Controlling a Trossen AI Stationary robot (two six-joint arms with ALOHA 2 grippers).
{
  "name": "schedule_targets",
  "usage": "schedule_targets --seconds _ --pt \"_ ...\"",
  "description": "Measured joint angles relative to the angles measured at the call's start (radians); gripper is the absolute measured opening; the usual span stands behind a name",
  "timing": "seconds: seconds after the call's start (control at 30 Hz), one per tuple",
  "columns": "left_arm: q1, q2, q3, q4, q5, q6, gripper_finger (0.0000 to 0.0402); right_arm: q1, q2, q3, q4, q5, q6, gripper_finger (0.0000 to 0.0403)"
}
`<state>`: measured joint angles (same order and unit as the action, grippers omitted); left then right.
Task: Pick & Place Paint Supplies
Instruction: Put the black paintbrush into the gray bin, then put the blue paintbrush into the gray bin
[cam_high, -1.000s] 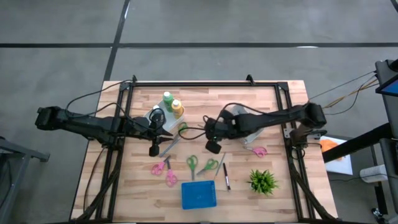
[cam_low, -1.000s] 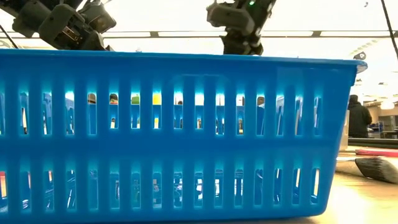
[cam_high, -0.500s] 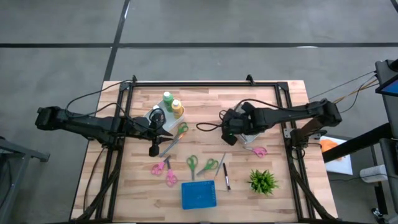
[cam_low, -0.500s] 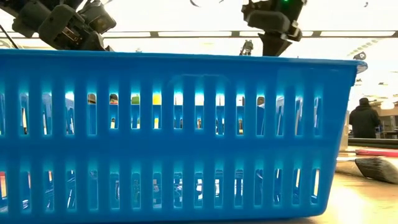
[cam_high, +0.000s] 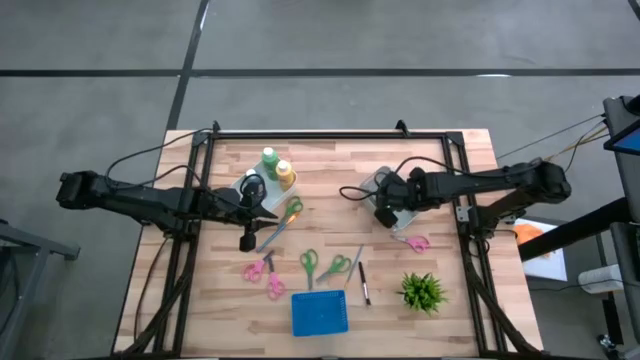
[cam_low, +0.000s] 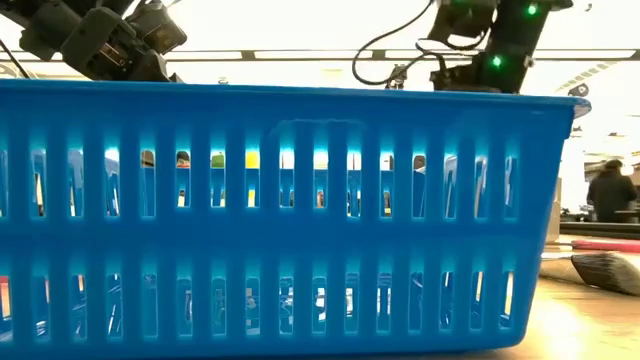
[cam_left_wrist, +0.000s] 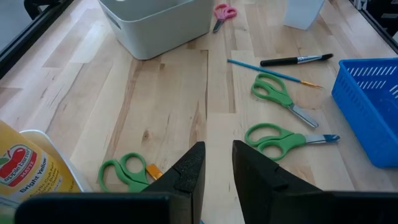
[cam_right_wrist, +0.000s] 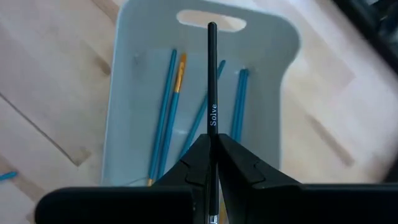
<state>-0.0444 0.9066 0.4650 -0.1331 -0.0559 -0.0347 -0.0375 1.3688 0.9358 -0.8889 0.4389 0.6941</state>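
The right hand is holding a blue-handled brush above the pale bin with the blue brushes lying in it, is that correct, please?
Not quite: the brush clamped in the right hand has a black handle, not blue. The right wrist view shows it held over the pale bin, where the blue brushes lie.

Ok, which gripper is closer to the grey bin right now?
Right. The right gripper hangs over the grey bin, holding a black brush. The left gripper is across the table by the bottles.
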Motion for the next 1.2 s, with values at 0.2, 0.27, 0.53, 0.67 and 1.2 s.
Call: schedule_targets --seconds 0.2,0.27,0.53,0.67,1.2 --pt "0.000 0.000 0.000 0.000 0.000 0.000 0.0082 -0.034 -0.028 -0.124 0.150 -0.032 -0.013 0.0018" --pt "0.000 0.000 0.000 0.000 0.000 0.000 0.0082 -0.043 -0.031 -0.157 0.196 -0.051 -0.013 0.0018" --pt "0.000 0.000 0.000 0.000 0.000 0.000 0.0082 -0.051 -0.027 -0.222 0.269 -0.082 0.003 0.0018" --pt "0.000 0.000 0.000 0.000 0.000 0.000 0.0082 -0.051 -0.027 -0.232 0.296 -0.097 0.003 0.0018" --pt "0.000 0.000 0.000 0.000 0.000 0.000 0.0082 -0.051 -0.025 -0.232 0.323 -0.099 0.006 0.0074"
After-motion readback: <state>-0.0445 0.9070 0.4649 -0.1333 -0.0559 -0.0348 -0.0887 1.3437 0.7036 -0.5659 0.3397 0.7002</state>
